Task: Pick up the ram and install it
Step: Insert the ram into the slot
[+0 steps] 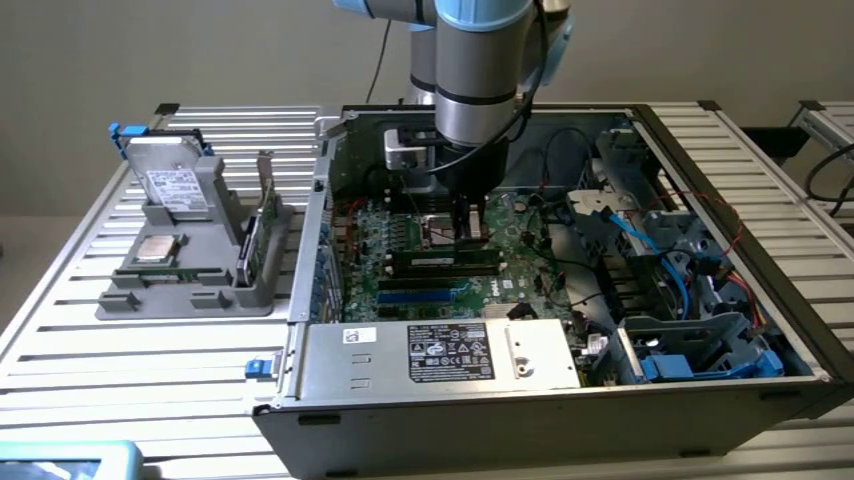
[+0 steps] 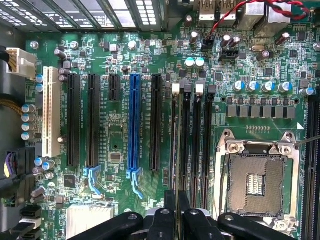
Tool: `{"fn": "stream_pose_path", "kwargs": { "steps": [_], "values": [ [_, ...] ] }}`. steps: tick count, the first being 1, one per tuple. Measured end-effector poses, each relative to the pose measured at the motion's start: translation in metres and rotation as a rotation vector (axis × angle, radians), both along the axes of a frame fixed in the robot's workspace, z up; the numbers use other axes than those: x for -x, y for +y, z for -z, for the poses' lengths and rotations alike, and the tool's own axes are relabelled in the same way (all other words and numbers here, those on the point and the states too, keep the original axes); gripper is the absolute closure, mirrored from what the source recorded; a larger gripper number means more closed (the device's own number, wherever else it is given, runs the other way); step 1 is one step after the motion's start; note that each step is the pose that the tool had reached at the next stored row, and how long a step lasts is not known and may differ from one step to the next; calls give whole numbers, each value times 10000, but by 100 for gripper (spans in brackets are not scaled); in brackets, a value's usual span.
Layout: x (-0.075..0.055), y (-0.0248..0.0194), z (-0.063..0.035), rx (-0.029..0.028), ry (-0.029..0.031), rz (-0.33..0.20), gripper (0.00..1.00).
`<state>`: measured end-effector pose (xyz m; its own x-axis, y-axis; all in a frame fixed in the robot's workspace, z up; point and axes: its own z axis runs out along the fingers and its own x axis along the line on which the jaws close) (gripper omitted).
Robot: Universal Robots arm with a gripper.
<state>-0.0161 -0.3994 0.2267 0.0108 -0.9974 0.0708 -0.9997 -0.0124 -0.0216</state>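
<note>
Inside the case, the gripper, pinched narrow on the ram, holds it at the memory slots; seating it well likely demands a level stick pressed straight down.

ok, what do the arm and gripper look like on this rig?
Arm: grey metal tube, light-blue joint covers, black ring bands, a thin black cable alongside. Silver-white block at the wrist. Gripper is all black with rounded links.
</note>
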Motion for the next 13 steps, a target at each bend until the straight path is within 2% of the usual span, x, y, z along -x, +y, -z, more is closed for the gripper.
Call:
{"fn": "stream_pose_path", "kwargs": {
  "steps": [13],
  "values": [
    [5, 2, 19, -1, 0, 17, 86]
  ]
}}
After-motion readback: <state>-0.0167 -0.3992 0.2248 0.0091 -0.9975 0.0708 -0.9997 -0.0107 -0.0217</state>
